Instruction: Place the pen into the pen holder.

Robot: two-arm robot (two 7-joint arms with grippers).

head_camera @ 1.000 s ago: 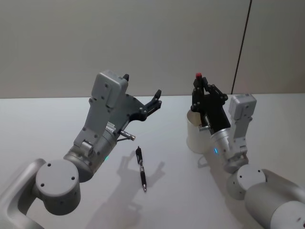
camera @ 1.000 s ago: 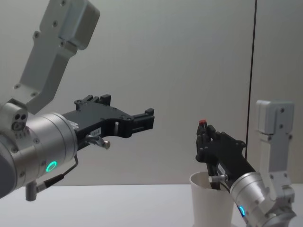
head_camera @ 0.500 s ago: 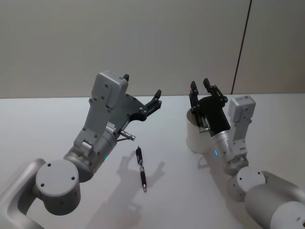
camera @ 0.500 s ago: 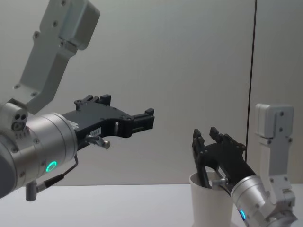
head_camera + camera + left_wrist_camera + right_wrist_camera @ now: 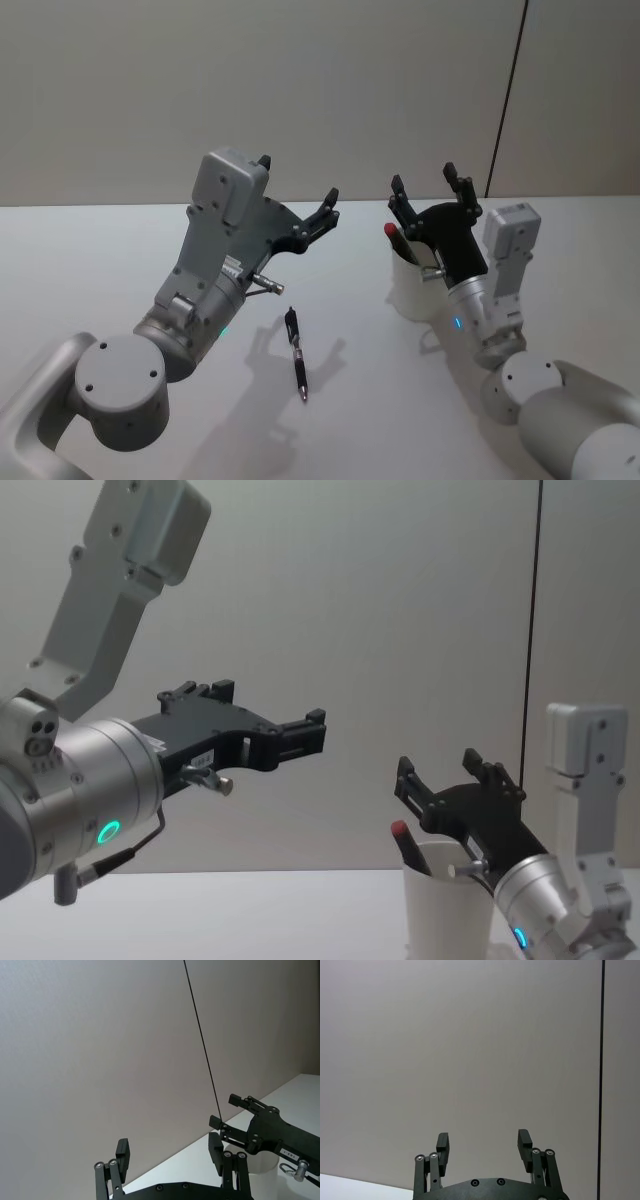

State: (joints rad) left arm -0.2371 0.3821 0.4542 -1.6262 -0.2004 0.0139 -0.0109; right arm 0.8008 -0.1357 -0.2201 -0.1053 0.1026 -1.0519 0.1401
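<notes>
Jaws of our right gripper (image 5: 428, 182) gape empty, pen (image 5: 396, 241) in the cup (image 5: 405, 291) below them: drop done. Next we lift clear; left gripper (image 5: 297, 182) idles parted, well aside.

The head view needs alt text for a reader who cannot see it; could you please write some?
A red-tipped pen stands in a white cup, with the right end effector open above it. The left end effector hangs open over the table, where a black pen lies.
</notes>
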